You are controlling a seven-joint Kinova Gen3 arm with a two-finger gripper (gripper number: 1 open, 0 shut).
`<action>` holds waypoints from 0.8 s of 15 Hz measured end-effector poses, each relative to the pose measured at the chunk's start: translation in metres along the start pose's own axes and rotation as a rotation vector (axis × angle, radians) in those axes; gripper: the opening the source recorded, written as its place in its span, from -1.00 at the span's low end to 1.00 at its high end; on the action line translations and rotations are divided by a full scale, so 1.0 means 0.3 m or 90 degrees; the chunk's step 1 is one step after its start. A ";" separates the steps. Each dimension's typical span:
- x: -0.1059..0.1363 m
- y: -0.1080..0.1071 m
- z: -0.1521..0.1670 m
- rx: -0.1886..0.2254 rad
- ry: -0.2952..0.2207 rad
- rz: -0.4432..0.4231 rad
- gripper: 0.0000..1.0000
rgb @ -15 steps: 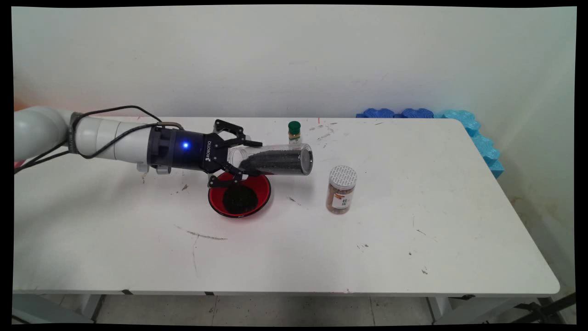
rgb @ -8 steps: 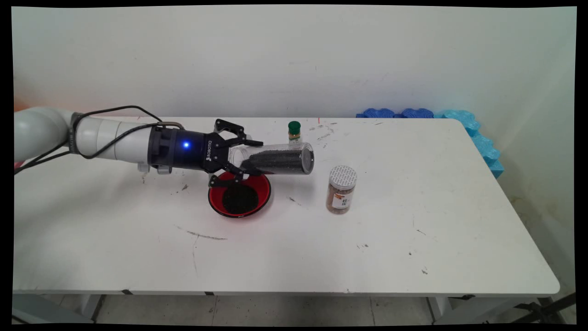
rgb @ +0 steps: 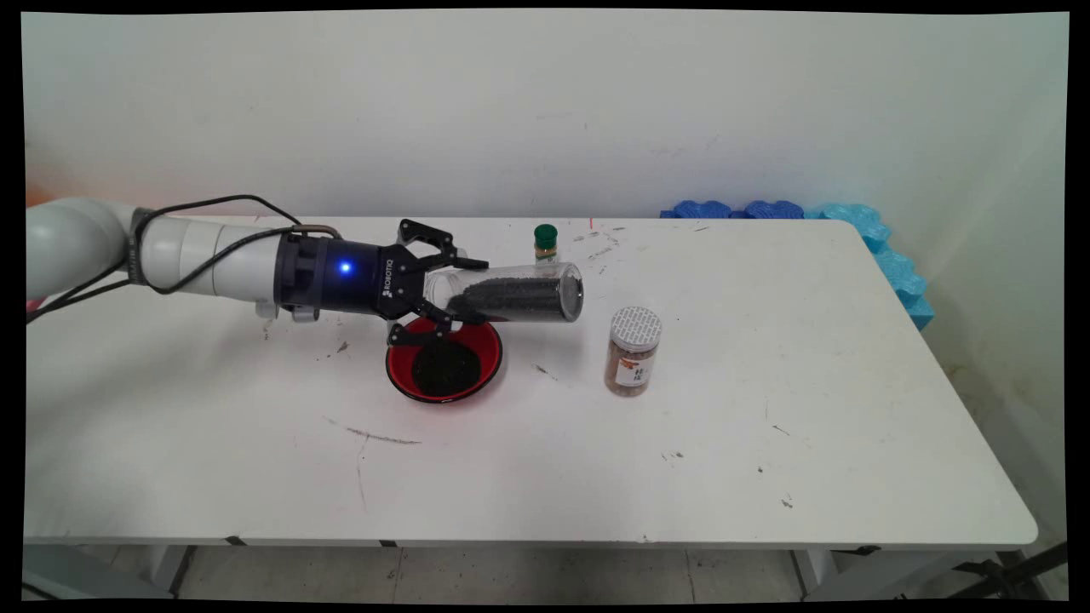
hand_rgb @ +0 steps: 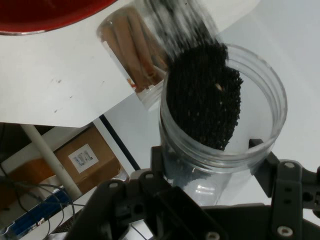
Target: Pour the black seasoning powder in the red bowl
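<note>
"ROBOTIQ" in white on black gripper (rgb: 438, 285) body, jar label (rgb: 633, 371) unreadable, nothing else legible

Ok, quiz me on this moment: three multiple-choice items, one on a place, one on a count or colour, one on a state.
1. Where is the round red bowl?
A. under the black two-finger gripper
B. at the table's far right corner
C. beside the blue foam

2. How many containers with lids stand upright on the white table?
A. none
B. two
C. four

3. How is the clear plastic jar of black grains held?
A. upright
B. upside down
C. lying roughly level

Answers:
1 A: the main view shows the bowl directly beneath the gripper.
2 B: the small green-capped bottle and the white-lidded jar of brown contents.
3 C: the gripper clamps its open end and the jar points right; the grains have slid toward its closed base.
</note>
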 end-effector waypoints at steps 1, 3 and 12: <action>-0.001 0.000 0.000 0.000 0.000 0.001 -1.00; -0.002 0.002 0.001 0.000 -0.001 0.003 -1.00; 0.001 0.010 0.001 -0.001 0.003 0.035 -1.00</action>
